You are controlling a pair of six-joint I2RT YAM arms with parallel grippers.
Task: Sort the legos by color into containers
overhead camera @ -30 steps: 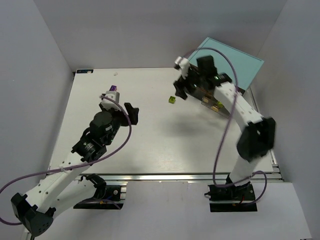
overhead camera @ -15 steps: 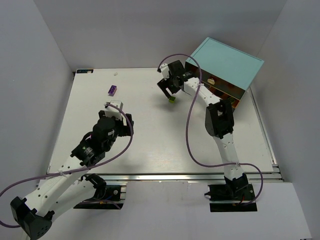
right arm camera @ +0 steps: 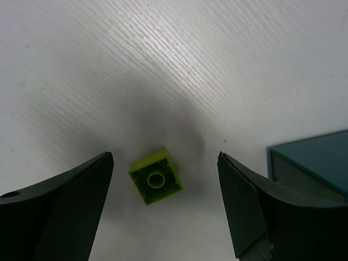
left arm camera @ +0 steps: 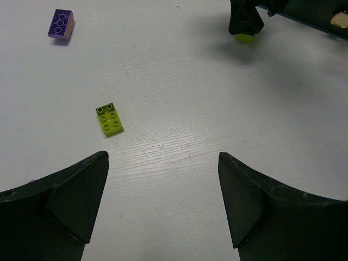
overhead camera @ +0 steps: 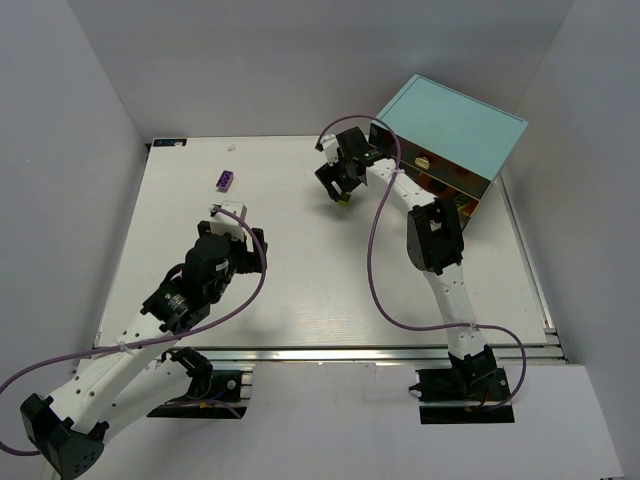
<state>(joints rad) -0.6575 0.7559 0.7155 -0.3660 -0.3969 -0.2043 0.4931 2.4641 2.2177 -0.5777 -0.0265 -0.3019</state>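
A lime-yellow lego (right arm camera: 156,175) lies upside down on the white table, hollow side up, between the spread fingers of my open right gripper (right arm camera: 166,157); nothing touches it. From above, that gripper (overhead camera: 338,182) hangs over the same lego (overhead camera: 343,199), left of the containers (overhead camera: 440,178), smoky-brown drawers in the cabinet. My left gripper (left arm camera: 162,157) is open and empty above bare table. Ahead of it lie a second lime-yellow lego (left arm camera: 109,119) and a purple lego (left arm camera: 61,24). The purple one (overhead camera: 224,180) shows at the table's back left.
The cabinet's light-blue top (overhead camera: 455,115) fills the back right corner; its corner (right arm camera: 318,157) shows right of my right fingers. A tiny purple piece (overhead camera: 231,148) lies by the back edge. White walls enclose the table on three sides.
My right arm has swung left from the cabinet front and come down over the lime-yellow lego. My left arm has drawn back toward me, away from the purple lego.
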